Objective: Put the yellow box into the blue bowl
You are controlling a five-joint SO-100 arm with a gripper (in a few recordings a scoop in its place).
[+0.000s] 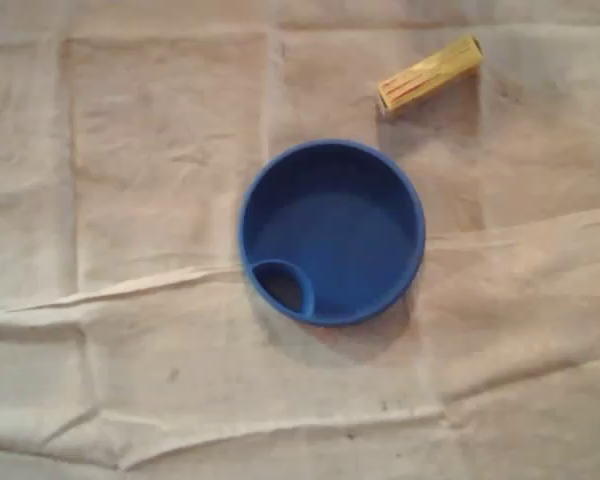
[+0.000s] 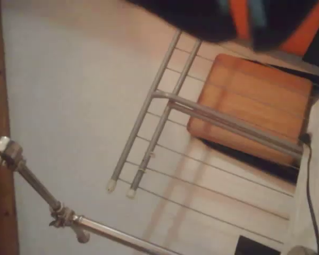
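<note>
In the overhead view a small yellow box [image 1: 429,75] with red print lies flat and slanted on the wrinkled cloth, at the upper right. A round blue bowl [image 1: 332,231] stands near the middle, below and left of the box and apart from it. A small inner pocket [image 1: 281,284] sits at the bowl's lower left rim; the bowl holds nothing.
A creased beige cloth [image 1: 130,200] covers the whole table, with raised folds running across its lower half. The wrist view looks away from the table at a pale wall, a metal rack [image 2: 165,133], a metal rod [image 2: 37,188] and a wooden board [image 2: 252,106].
</note>
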